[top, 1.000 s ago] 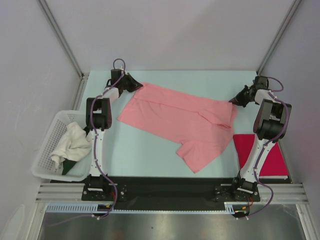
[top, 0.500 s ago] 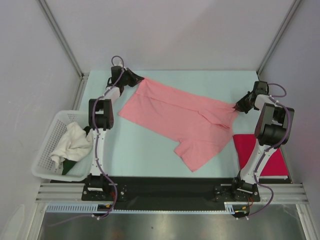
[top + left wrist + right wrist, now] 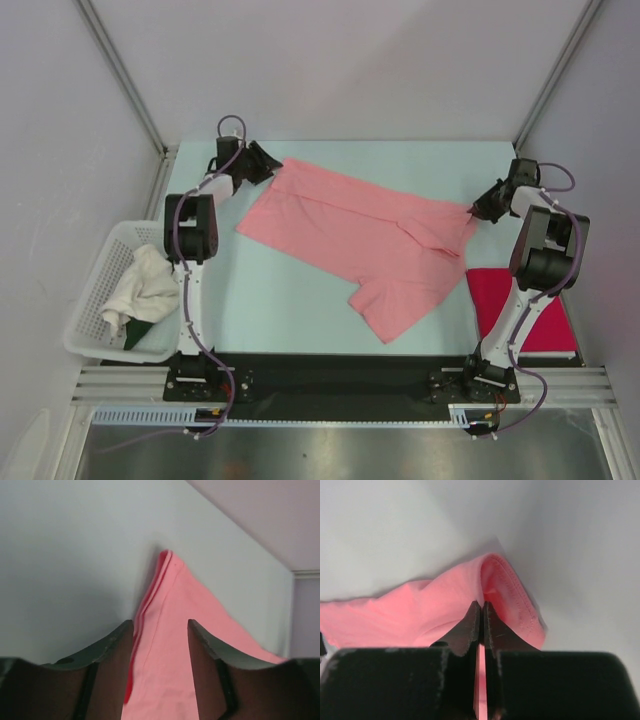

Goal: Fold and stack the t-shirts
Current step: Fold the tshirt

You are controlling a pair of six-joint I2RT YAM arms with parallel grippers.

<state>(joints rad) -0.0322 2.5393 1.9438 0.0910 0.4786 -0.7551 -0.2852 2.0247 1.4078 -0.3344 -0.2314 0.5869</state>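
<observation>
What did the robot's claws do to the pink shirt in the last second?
The left claw opened and let go of the pink t-shirt's far left corner, which now lies just beyond the tips of its open jaws. The right claw pulled its corner slightly to the right and stays shut on it. The folded magenta t-shirt and the white basket did not move.
</observation>
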